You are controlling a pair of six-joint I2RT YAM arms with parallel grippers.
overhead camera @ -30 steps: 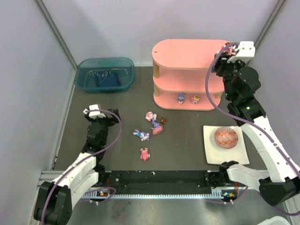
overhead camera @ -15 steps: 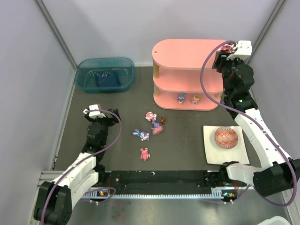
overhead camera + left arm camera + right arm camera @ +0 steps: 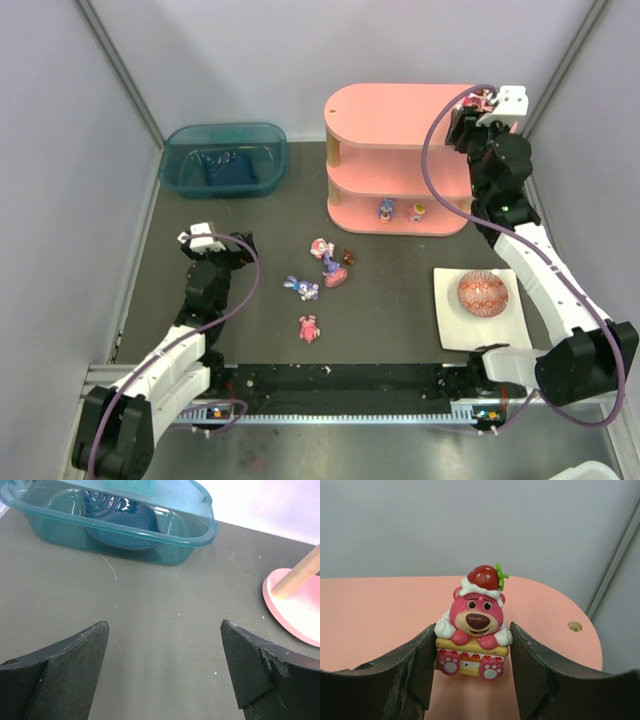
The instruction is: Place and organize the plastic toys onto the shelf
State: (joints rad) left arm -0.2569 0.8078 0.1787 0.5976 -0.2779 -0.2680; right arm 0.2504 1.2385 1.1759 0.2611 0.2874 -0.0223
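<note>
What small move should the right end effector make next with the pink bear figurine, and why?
Probably lower slightly and open: the right end effector grips the pink plastic strawberry-capped bear figurine upright over the pink oval shelf's top board, inside its rim.

Lower-shelf figurines [image 3: 386,208], details too small

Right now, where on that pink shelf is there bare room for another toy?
On the shelf, the top board is bare left of the right claw gripping the bear. The lowest board is taken mid-front by two toys, bare toward its left end.
</note>
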